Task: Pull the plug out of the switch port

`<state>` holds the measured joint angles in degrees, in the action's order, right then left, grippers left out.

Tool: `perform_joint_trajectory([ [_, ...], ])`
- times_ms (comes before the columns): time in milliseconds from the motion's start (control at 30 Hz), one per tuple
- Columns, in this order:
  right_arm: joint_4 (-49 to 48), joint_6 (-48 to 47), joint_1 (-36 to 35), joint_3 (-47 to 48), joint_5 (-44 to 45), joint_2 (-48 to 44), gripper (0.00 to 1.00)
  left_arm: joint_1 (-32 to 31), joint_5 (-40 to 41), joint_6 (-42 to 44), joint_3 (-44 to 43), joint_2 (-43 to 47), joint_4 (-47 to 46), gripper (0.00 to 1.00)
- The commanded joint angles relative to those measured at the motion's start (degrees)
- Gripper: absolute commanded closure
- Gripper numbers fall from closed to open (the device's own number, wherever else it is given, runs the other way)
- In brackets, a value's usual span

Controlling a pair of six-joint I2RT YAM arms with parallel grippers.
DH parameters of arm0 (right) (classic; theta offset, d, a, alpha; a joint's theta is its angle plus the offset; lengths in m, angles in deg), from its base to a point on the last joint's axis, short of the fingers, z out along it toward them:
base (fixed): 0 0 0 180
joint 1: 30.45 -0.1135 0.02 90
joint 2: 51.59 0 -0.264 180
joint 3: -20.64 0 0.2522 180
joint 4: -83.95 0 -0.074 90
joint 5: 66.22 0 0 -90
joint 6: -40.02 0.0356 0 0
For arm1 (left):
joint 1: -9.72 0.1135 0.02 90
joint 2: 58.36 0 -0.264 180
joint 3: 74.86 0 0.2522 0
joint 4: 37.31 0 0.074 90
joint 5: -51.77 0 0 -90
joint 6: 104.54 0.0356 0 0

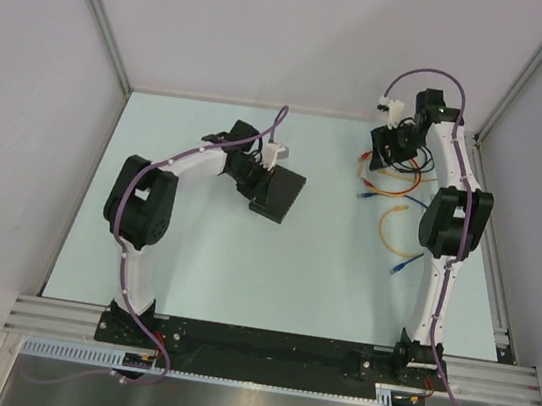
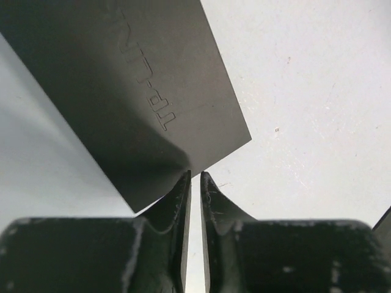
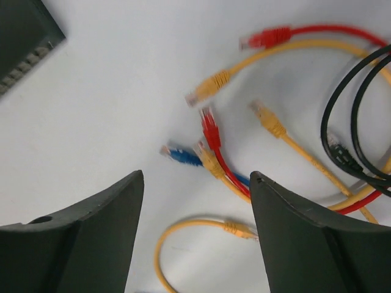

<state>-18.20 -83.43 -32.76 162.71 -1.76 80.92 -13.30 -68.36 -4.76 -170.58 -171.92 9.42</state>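
Note:
The switch (image 1: 282, 197) is a flat black box lying mid-table, seen close up in the left wrist view (image 2: 122, 91). No cable runs into it in any view. My left gripper (image 1: 257, 179) sits at the switch's near corner. Its jaws (image 2: 195, 175) are parted by a thin slit with only bare table showing through. My right gripper (image 1: 390, 147) hovers at the back right, wide open (image 3: 195, 174) and empty, over loose patch cables. A yellow plug (image 3: 238, 229) lies by its right finger (image 3: 293, 232). I cannot tell which plug is the task's.
Red (image 3: 211, 131), blue (image 3: 182, 157), yellow (image 3: 211, 82) and black (image 3: 342, 159) cable ends are scattered under the right gripper. A yellow loop (image 1: 391, 230) and a blue end (image 1: 403, 267) lie nearer the right arm. White walls enclose the table. The switch's port row (image 3: 24, 64) shows at that view's top left.

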Motion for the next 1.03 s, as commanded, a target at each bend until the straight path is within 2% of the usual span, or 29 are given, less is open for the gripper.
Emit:
perform_joint_trajectory([
  [0, -9.2, 14.1, -1.2, 3.3, -4.4, -6.1, 0.25, 1.9, 1.9, 2.0, -7.2, 5.7, 2.5, 0.8],
  [33, -10.7, 15.2, -2.0, 3.9, -1.8, -6.2, 0.25, 2.4, 3.2, 1.7, -9.0, 6.1, 3.2, 0.76],
  [67, -11.9, 16.3, -2.3, 4.5, -0.6, -6.5, 0.24, 3.6, 6.0, 1.4, -9.7, 6.6, 3.4, 0.62],
  [133, -17.3, 23.0, -2.9, 4.7, 3.8, -7.5, 0.23, 5.0, 7.3, 1.9, -12.5, 6.5, 5.5, 0.49],
  [167, -19.1, 25.5, -3.1, 4.8, 6.4, -7.8, 0.16, 6.4, 8.0, 1.9, -13.8, 5.7, 6.4, 0.35],
  [200, -20.9, 28.9, -3.3, 5.3, 9.4, -8.1, 0.12, 7.1, 8.2, 2.1, -15.1, 5.2, 7.5, 0.31],
  [233, -23.5, 33.1, -3.8, 5.8, 16.0, -8.2, 0.09, 7.8, 8.2, 2.3, -17.3, 4.8, 9.2, 0.08],
  [267, -24.1, 35.9, -4.5, 6.4, 18.7, -8.1, 0.02, 9.0, 8.3, 2.2, -18.3, 4.5, 9.7, 0.01],
  [367, -25.2, 38.8, -6.4, 7.7, 27.3, -8.3, 0.0, 11.1, 9.8, 0.4, -18.9, 5.0, 8.1, 0.0],
  [567, -25.2, 40.1, -11.9, -1.6, 36.8, -9.5, 0.0, 12.2, 18.0, -1.4, -15.5, 5.9, 5.6, 0.0],
  [667, -26.1, 38.5, -14.9, -6.5, 37.6, -10.6, 0.0, 12.3, 17.9, -2.6, -11.1, 7.3, 4.4, 0.0],
  [800, -25.2, 39.3, -17.5, -7.2, 34.4, -10.3, 0.0, 12.3, 18.3, -3.2, -5.8, 8.9, 2.3, 0.0],
  [1000, -25.4, 38.6, -18.7, -7.8, 33.9, -9.6, 0.0, 12.2, 19.2, -3.0, -3.1, 10.6, 1.4, 0.0],
])
